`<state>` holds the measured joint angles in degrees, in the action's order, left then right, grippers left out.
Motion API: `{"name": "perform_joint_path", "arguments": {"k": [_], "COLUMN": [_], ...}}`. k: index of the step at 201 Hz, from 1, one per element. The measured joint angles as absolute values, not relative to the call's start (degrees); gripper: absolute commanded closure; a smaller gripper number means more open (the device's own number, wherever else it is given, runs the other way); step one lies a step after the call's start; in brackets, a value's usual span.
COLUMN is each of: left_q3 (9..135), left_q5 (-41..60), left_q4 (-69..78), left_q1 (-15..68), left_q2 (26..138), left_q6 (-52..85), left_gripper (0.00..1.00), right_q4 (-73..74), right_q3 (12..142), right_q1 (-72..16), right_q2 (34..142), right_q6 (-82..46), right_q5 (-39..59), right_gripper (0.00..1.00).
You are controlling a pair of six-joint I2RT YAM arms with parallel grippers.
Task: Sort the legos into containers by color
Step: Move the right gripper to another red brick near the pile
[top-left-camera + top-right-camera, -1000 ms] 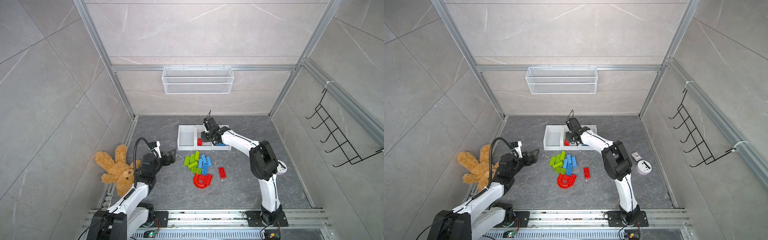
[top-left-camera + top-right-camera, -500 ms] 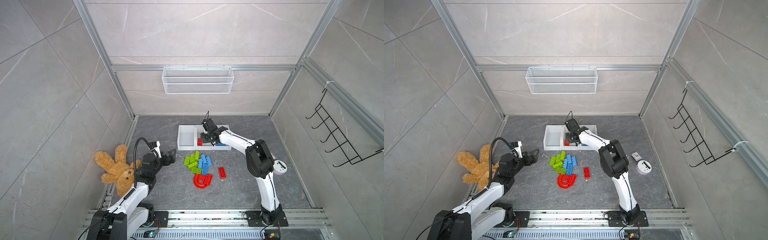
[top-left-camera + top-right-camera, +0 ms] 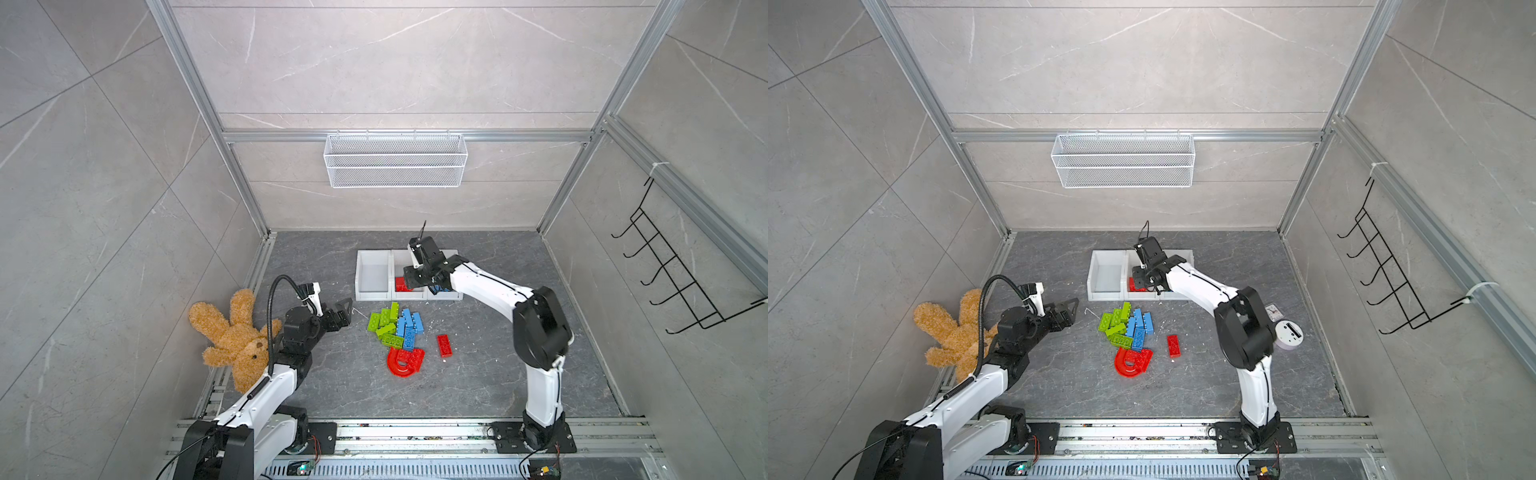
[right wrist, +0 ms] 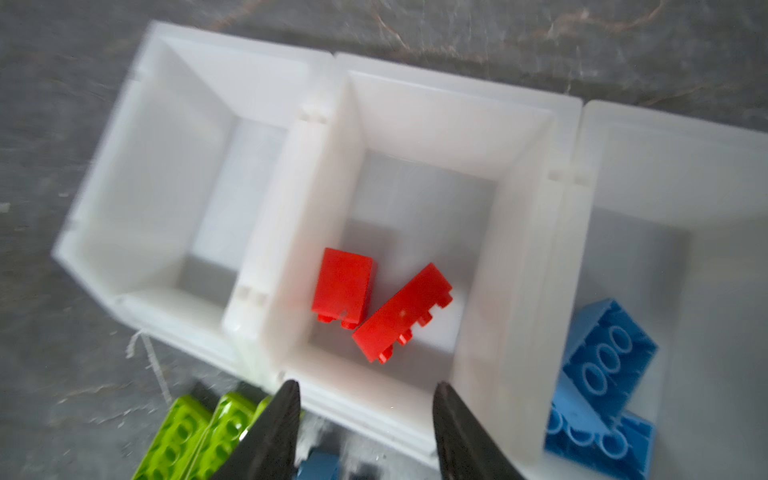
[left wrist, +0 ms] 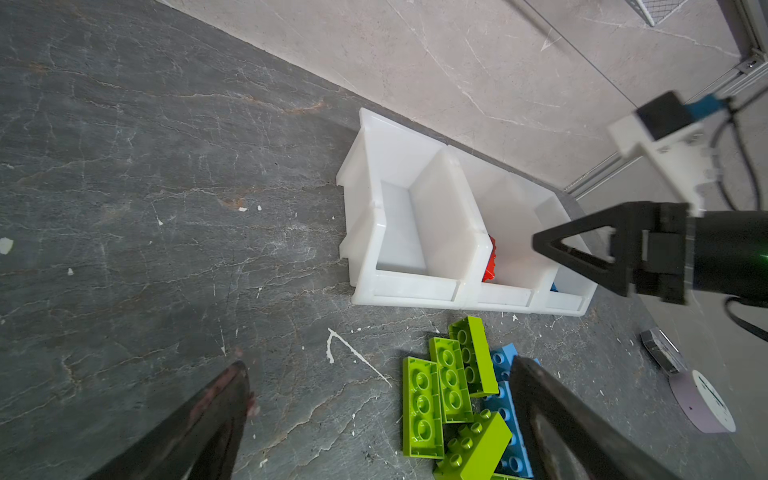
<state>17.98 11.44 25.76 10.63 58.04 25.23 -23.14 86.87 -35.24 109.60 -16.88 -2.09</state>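
Grey-tiled, aluminium-framed cell with dark veined tabletop (image 3: 332, 386), same in both top views. Noted wire basket (image 3: 395, 160) on back wall, hook rack (image 3: 673, 282) on side wall, teddy bear (image 3: 232, 336) at left edge beside left arm. Found containers (image 3: 373, 296) in a row toward the back, with loose legos (image 3: 395, 328) heaped just in front: green on the left, blue touching on the right, red arch (image 3: 401, 363) at near end, single red brick (image 3: 444, 345) lying apart to the right. Placed right jaws over middle bin (image 3: 400, 262), and left jaws low, left of heap, clear of it. Spotted round timer (image 3: 1287, 334) beside right arm's elbow in a top view.

Left wrist: found left jaws wide apart, holding nothing. Saw green bricks (image 5: 449, 386) on tabletop beyond, close by one tip.

Right wrist, somewhat blurred: found right jaws apart, gripping nothing, over front lip of middle bin. Counted two red bricks (image 4: 343, 286) on their sides on its floor, corner to corner. Saw blue bricks (image 4: 602, 365) piled in adjoining bin.
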Motion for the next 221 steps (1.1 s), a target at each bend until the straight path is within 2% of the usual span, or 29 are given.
{"name": "perform_joint_path", "arguments": {"k": [40,73,110,150,221], "left_q3": [17.98,18.52,19.25,19.29,19.29], "left_q5": [12.38,14.02,15.16,15.09,14.24], "left_q4": [25.93,27.11,27.81,28.36,28.40], "left_q1": [14.46,17.85,18.52,18.65,18.65], "left_q2": [58.87,63.00,65.10,65.63,65.60], "left_q6": [24.32,22.98,22.26,21.82,21.43], "left_gripper": [0.01,0.01,0.01,0.01,0.01], "right_q4": [-20.69,-22.15,-26.46,-27.05,-27.83], "right_q3": [66.63,57.10,51.59,49.89,49.06], "right_q1": [-35.99,-36.12,-37.60,-41.87,-42.96], "right_q2": [86.19,78.43,78.52,81.80,87.74], "right_q6": [-18.13,-20.10,-22.24,-24.91,-27.53], "right_q5": [-0.78,-0.64,-2.35,-3.92,-7.73], "right_gripper": [0.49,0.51,0.50,0.50,0.52]}}
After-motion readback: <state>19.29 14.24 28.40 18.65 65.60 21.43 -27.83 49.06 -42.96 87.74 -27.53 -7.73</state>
